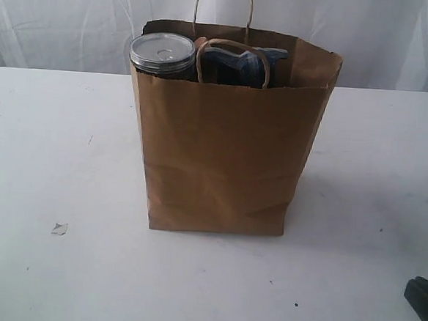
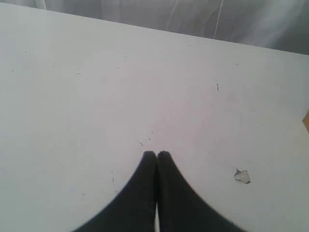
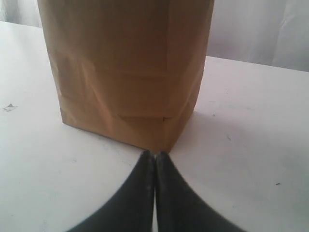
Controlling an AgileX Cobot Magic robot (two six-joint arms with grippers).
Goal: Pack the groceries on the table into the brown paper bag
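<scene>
The brown paper bag [image 1: 225, 154] stands upright in the middle of the white table [image 1: 44, 178]. A silver pull-tab can [image 1: 162, 52] pokes out of its top at the left, and a dark-blue packet [image 1: 239, 65] lies beside it under one loop handle. The rest of the groceries are hidden or out of view. My right gripper [image 3: 155, 153] is shut and empty, low over the table and pointing at the bag's [image 3: 130, 72] near corner. My left gripper [image 2: 156, 153] is shut and empty over bare table [image 2: 96, 96]. In the exterior view only a dark bit of the right gripper [image 1: 423, 296] shows at the lower right.
A small chipped spot [image 1: 59, 228] marks the tabletop left of the bag, also seen as a chip [image 2: 242, 176] in the left wrist view. A white curtain [image 1: 62, 18] hangs behind the table's far edge.
</scene>
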